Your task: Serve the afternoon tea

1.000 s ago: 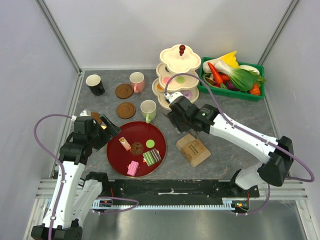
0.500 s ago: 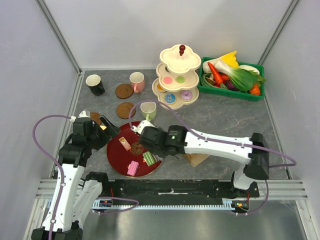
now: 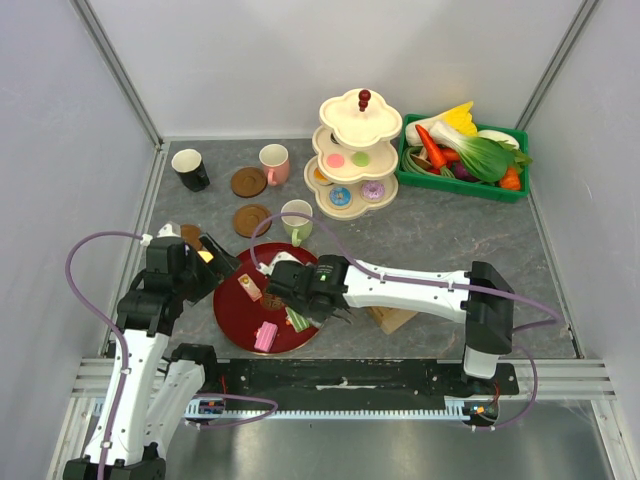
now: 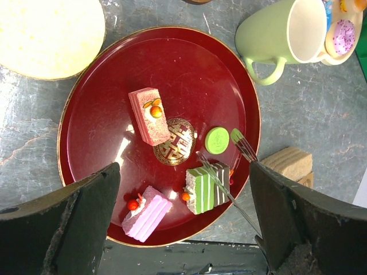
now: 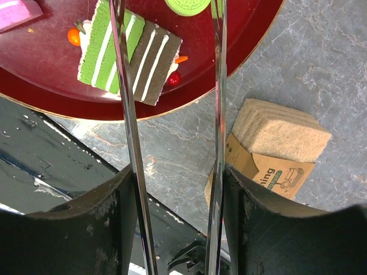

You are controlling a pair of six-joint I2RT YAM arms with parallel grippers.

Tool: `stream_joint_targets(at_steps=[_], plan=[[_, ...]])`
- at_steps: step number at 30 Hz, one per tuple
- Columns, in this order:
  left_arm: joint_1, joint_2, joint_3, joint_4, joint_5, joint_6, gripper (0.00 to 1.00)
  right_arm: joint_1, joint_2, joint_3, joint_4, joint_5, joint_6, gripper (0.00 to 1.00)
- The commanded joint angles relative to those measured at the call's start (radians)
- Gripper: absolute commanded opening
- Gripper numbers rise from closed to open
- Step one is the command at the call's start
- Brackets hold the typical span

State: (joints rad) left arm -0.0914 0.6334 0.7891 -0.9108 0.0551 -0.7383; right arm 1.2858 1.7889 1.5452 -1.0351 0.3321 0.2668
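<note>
A red tray (image 3: 236, 322) holds a salmon cake slice (image 4: 148, 115), a green macaron (image 4: 217, 140), a green striped slice (image 4: 206, 187) and a pink slice (image 4: 148, 212). My right gripper (image 3: 305, 295) is shut on metal tongs (image 5: 127, 114). Their arms are spread over the green striped slice (image 5: 149, 63) and beside the green macaron (image 5: 189, 6). My left gripper (image 3: 215, 265) is open and empty at the tray's left edge. Black (image 3: 190, 169), pink (image 3: 274, 163) and green (image 3: 297, 221) mugs stand near two coasters (image 3: 248, 181).
A cream tiered stand (image 3: 358, 118) at the back carries donuts (image 3: 341, 196) and macarons (image 3: 360, 158). A green crate (image 3: 462, 185) of toy vegetables is at the back right. A tan block (image 3: 392, 318) lies right of the tray, next to the tongs (image 5: 281, 137).
My right arm has swung from beside the tiered stand to over the red tray, tongs in hand. The left arm has barely moved.
</note>
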Motion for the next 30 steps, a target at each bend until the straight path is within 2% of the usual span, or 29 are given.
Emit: stream_joint_targets(at_steps=[1, 14, 30], plan=[[0.001, -0.008, -0.007, 0.009, 0.009, 0.030, 0.99, 0.001, 0.039, 0.013, -0.017, 0.019, 0.015, 0.62], [-0.001, -0.006, -0.007, 0.010, 0.005, 0.033, 0.99, 0.001, 0.061, 0.007, -0.051, 0.096, 0.035, 0.67], [0.001, -0.009, 0.004, 0.006, 0.002, 0.033, 0.99, -0.052, 0.079, -0.023, -0.039, -0.048, 0.049, 0.63]])
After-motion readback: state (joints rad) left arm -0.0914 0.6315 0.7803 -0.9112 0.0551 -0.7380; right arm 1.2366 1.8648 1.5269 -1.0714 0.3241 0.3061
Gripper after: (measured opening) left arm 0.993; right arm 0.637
